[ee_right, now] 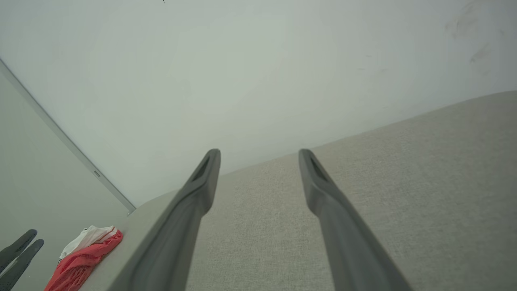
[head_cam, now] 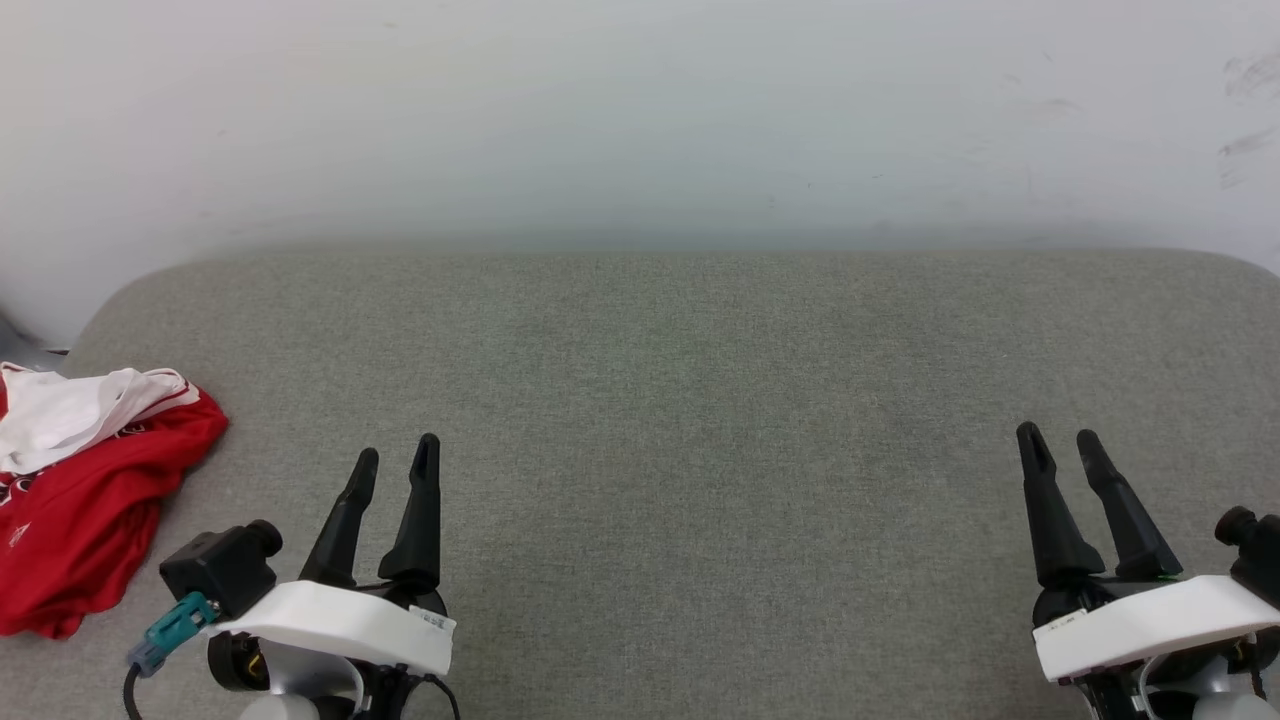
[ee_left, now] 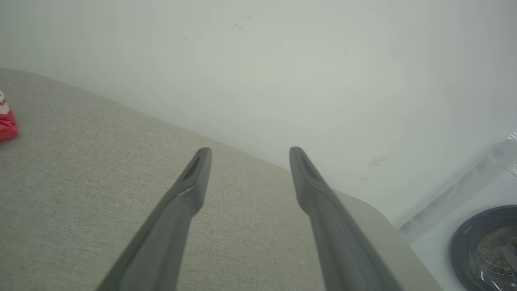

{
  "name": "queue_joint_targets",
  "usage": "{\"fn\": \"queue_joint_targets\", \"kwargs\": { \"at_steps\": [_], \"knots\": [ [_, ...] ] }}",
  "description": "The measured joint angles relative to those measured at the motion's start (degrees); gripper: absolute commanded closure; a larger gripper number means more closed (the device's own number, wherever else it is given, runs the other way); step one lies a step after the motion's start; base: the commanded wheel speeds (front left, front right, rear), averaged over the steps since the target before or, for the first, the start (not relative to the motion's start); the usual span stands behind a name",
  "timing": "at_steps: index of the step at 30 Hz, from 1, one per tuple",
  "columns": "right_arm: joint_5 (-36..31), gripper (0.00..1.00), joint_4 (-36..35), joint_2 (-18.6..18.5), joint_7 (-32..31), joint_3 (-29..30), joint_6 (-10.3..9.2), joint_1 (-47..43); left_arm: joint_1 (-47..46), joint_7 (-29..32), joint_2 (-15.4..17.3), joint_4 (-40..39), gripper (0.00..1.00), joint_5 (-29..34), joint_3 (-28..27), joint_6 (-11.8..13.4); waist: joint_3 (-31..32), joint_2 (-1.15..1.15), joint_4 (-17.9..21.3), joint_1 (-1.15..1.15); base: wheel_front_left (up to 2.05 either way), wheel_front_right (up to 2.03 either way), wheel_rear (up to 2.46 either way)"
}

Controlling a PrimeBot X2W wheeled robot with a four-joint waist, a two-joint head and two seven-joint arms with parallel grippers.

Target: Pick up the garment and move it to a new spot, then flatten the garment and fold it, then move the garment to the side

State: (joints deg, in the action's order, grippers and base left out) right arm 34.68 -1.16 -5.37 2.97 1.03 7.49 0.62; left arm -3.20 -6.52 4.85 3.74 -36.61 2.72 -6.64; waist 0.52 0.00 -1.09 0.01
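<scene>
The garment lies crumpled at the left edge of the grey table, red with a white sleeve and striped trim on top. Its numbers are hidden in the folds. A sliver of the garment shows at the left wrist view's edge, and the garment appears low left in the right wrist view. My left gripper stands open just right of the shirt, apart from it and holding nothing. My right gripper is open and bare at the lower right.
A pale wall runs behind the table. A washing machine door sits beyond the table's right end in the left wrist view. The other arm's fingers show at the right wrist view's lower left.
</scene>
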Motion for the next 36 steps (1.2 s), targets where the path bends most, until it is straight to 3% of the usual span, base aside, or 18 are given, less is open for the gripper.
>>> {"fn": "queue_joint_targets", "kwargs": {
  "at_steps": [23, 36],
  "knots": [
    [-19.5, 0.0, -2.5, 0.2, -2.3, 1.8, 0.01, -2.1, 0.6, -3.3, 3.2, 2.7, 0.0, 15.7, 2.3, 4.1, 0.2, 0.0, -0.2, 0.0, 0.0, 0.0, 0.0],
    [-25.7, 0.0, -4.0, 1.7, -2.4, 3.4, 0.01, -3.4, 0.9, -5.1, 2.8, 3.4, 0.0, 19.3, 2.4, 3.5, 0.4, 0.0, -0.6, -0.01, 0.0, 0.0, 0.0]
  ]
}}
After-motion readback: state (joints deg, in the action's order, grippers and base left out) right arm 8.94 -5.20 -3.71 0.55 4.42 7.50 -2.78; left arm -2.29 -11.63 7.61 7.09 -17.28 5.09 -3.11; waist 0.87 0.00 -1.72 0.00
